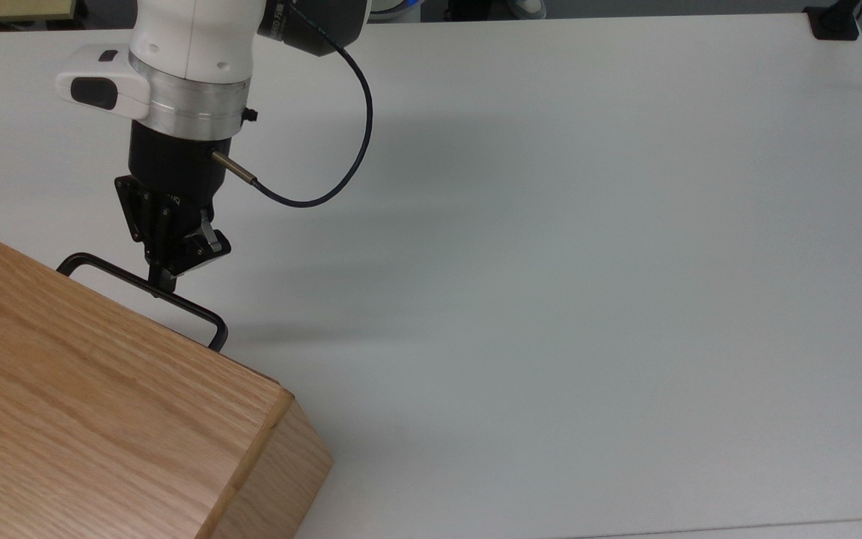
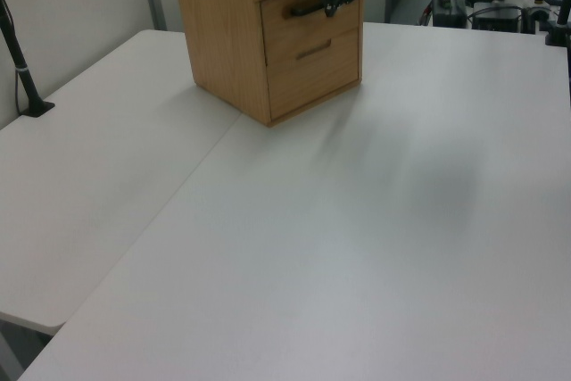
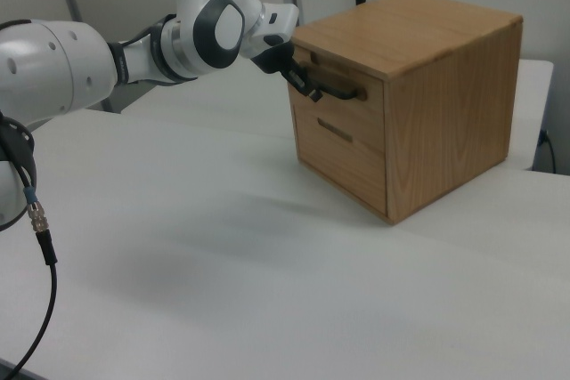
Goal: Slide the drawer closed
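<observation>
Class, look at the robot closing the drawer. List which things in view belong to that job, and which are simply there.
Part of the job:
- the drawer, top one, front flush with the cabinet
- its black handle
- the gripper, at the handle

Simply there:
- the cabinet
- the lower drawer
- the white table
- the black cable on the arm

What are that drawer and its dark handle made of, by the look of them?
The drawer looks like light oak-type wood with a matte finish: pale tan with visible grain. Solid or veneer, I cannot tell. Its handle looks like thin black metal rod, bent at the corners.
</observation>
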